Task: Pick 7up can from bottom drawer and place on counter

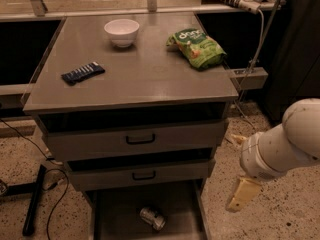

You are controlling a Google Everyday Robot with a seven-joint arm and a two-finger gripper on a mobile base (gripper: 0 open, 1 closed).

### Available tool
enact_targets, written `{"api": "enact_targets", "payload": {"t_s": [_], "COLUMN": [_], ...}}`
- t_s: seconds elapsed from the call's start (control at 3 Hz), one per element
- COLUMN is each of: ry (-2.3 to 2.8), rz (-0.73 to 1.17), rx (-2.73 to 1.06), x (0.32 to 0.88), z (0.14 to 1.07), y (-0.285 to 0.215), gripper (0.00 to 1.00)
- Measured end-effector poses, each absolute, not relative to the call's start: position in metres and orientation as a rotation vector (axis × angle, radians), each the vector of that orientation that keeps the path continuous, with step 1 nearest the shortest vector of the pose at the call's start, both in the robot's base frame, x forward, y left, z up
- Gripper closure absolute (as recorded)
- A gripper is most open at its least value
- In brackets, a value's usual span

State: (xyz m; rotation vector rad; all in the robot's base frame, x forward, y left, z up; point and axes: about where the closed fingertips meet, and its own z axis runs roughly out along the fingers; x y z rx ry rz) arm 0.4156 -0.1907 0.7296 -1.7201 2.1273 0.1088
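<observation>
The 7up can [152, 218] lies in the bottom drawer [114, 213]. On the counter [145, 81], a bowl [121, 32] sits at the back, a snack bag [197, 47] on the right, and a flat pack [83, 73] on the left. The gripper [241, 195] hangs to the right of the bottom drawer.

7up can [152, 218] seen lying on side, silvery, on dark floor of bottom drawer [116, 211], near floor's middle. Bottom drawer pulled open, grey side walls. Bench [150, 79] flat, grey, slightly glossy, set above bottom drawer. Pincer [241, 196] held right of bottom drawer, outside it.
</observation>
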Motion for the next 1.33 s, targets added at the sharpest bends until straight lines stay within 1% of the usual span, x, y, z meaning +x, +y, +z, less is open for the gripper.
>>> {"api": "enact_targets", "payload": {"t_s": [0.33, 0.67, 1.33], "ry": [2.124, 2.119, 2.059], "rz": [0.219, 0.308, 0.4], "rx": [-1.712, -1.707, -1.638], "x": [0.419, 0.428, 0.446], "z": [0.683, 0.612, 0.501], "y": [-0.175, -0.163, -0.156], "gripper": [0.0, 0.0, 0.0]}}
